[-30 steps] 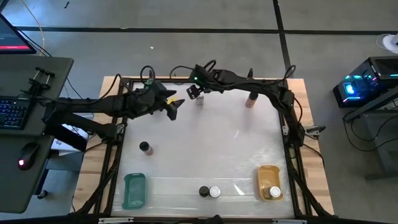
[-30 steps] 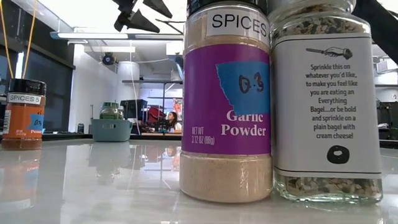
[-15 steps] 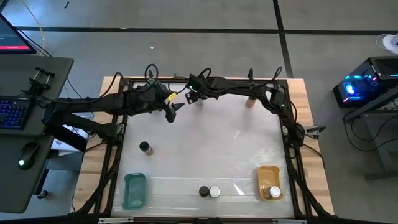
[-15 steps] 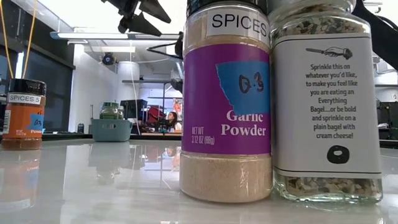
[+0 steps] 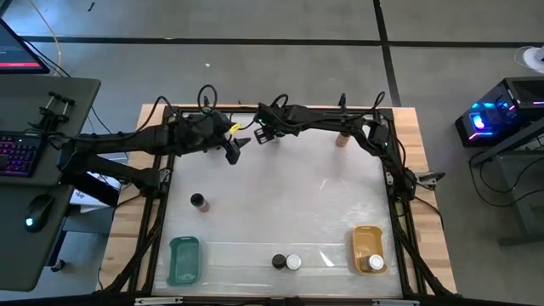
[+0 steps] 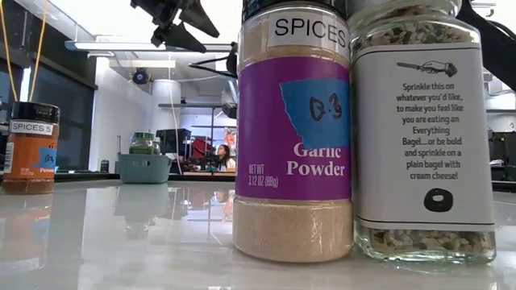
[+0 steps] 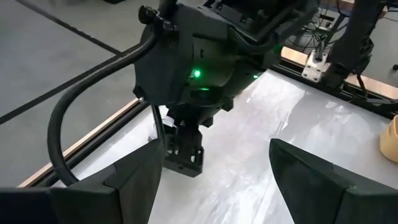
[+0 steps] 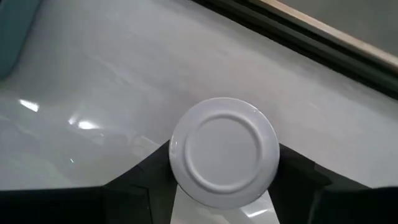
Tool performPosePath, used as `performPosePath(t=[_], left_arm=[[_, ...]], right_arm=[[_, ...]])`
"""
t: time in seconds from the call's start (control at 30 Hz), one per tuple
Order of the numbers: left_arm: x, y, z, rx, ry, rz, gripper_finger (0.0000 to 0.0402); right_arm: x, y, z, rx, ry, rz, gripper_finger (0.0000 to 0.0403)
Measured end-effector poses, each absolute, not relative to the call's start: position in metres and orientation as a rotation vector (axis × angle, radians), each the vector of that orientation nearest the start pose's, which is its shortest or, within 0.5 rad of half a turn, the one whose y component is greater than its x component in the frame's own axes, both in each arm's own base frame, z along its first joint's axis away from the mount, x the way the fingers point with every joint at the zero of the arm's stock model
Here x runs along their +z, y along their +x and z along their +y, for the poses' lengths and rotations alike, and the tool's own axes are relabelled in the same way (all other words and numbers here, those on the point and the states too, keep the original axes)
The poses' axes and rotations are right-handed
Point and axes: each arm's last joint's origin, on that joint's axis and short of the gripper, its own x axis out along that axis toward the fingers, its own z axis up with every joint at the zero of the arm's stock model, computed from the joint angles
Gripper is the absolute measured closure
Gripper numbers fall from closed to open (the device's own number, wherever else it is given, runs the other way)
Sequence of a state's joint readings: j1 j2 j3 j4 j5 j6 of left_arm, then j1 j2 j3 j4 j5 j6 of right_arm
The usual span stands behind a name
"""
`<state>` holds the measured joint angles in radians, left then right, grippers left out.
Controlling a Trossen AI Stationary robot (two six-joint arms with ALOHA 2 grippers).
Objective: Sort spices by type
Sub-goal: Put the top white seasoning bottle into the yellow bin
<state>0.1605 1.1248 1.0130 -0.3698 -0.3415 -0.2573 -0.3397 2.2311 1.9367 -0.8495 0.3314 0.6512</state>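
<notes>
My right gripper (image 5: 265,134) is at the table's far edge, shut around a spice jar with a white lid (image 8: 224,152). My left gripper (image 5: 234,150) hovers open just left of it with nothing between its fingers (image 7: 217,180). A brown-lidded jar (image 5: 198,202) stands at mid-left. A black-lidded jar (image 5: 279,262) and a white-lidded jar (image 5: 293,262) stand side by side at the near edge. Another jar (image 5: 342,138) stands at the far right. One white-lidded jar (image 5: 375,263) sits in the orange tray (image 5: 364,238). My right gripper has the white-lidded jar between its two fingers (image 8: 146,177), one against each side at the lid's rim (image 8: 177,158). The fingers come from above, slanting down. The jar stands upright on the table; the lid hides the contact lower down.
A teal tray (image 5: 184,259) lies at the near left. In the low view the garlic powder jar (image 6: 294,129) and a bagel-seasoning jar (image 6: 423,129) fill the foreground, with an orange jar (image 6: 30,145) at left. The table's middle is bare.
My right gripper has come down at the far edge over the white-lidded jar, which it now covers in the high view. My left gripper has rolled a little in place.
</notes>
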Motion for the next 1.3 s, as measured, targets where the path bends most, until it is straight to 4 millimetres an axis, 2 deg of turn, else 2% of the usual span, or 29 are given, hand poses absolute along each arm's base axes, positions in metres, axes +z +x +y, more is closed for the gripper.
performPosePath(t=[0.07, 0.13, 0.2, 0.3, 0.5, 0.67, 0.77, 0.93, 1.1, 1.2, 1.3], left_arm=[[0.33, 0.236, 0.05, 0.558, -0.204, 0.418, 0.0124], [0.33, 0.235, 0.051, 0.563, -0.205, 0.418, 0.0124], [0.33, 0.235, 0.051, 0.564, -0.196, 0.419, 0.0124], [0.333, 0.232, 0.05, 0.549, -0.138, 0.431, 0.0124], [0.338, 0.218, 0.051, 0.614, -0.086, 0.438, 0.0124], [0.344, 0.21, 0.054, 0.646, -0.038, 0.429, 0.0124], [0.347, 0.208, 0.059, 0.664, -0.015, 0.403, 0.0124], [0.35, 0.207, 0.069, 0.688, 0.007, 0.386, 0.0124], [0.35, 0.205, 0.077, 0.701, -0.01, 0.383, 0.0124], [0.35, 0.204, 0.08, 0.699, -0.017, 0.383, 0.0124], [0.35, 0.203, 0.082, 0.697, -0.025, 0.383, 0.0124]], right_arm=[[0.218, 0.444, -0.167, -0.917, 0.514, 0.945, 0.0207], [0.235, 0.443, -0.166, -0.874, 0.454, 0.948, 0.0207], [0.263, 0.437, -0.164, -0.83, 0.375, 0.936, 0.0207], [0.316, 0.419, -0.162, -0.763, 0.284, 0.882, 0.0207], [0.41, 0.355, -0.151, -0.52, 0.159, 0.747, 0.0207], [0.471, 0.303, -0.121, -0.155, 0.021, 0.556, 0.0207], [0.5, 0.279, -0.099, 0.09, -0.071, 0.392, 0.0207], [0.533, 0.253, -0.062, 0.422, -0.082, 0.167, 0.0207], [0.553, 0.251, -0.032, 0.64, -0.054, 0.015, 0.0207], [0.555, 0.255, -0.016, 0.686, -0.069, -0.019, 0.0207], [0.554, 0.257, -0.011, 0.627, -0.073, -0.005, 0.0207]])
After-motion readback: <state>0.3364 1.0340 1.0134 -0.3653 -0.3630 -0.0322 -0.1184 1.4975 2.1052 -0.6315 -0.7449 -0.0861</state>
